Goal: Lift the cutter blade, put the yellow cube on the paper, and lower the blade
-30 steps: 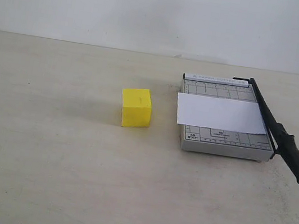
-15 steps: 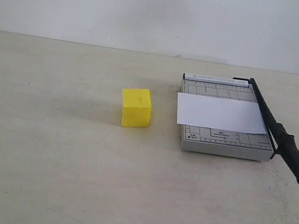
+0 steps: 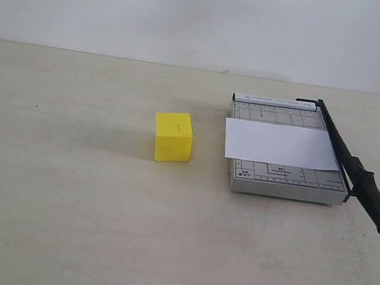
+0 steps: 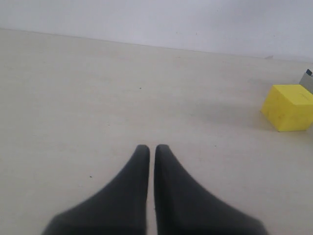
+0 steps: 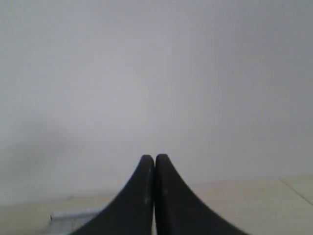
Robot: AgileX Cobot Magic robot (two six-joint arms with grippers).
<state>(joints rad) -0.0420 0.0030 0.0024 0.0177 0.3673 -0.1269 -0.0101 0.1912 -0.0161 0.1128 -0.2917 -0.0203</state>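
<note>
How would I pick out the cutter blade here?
On the pale table, look right for the grey gridded board. The cutter blade runs along its right edge, its thick handle overhanging the near corner. It is the only long black thing; the paper is white, the yellow cube sits apart.

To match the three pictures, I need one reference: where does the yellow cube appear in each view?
Exterior view: the yellow cube sits near the middle, left of the grey board, apart from it.
Left wrist view: the cube is at the picture's edge, beyond the left gripper.
Right wrist view: not in it.
Shared landmark: the grey board's corner beside the cube.
</note>
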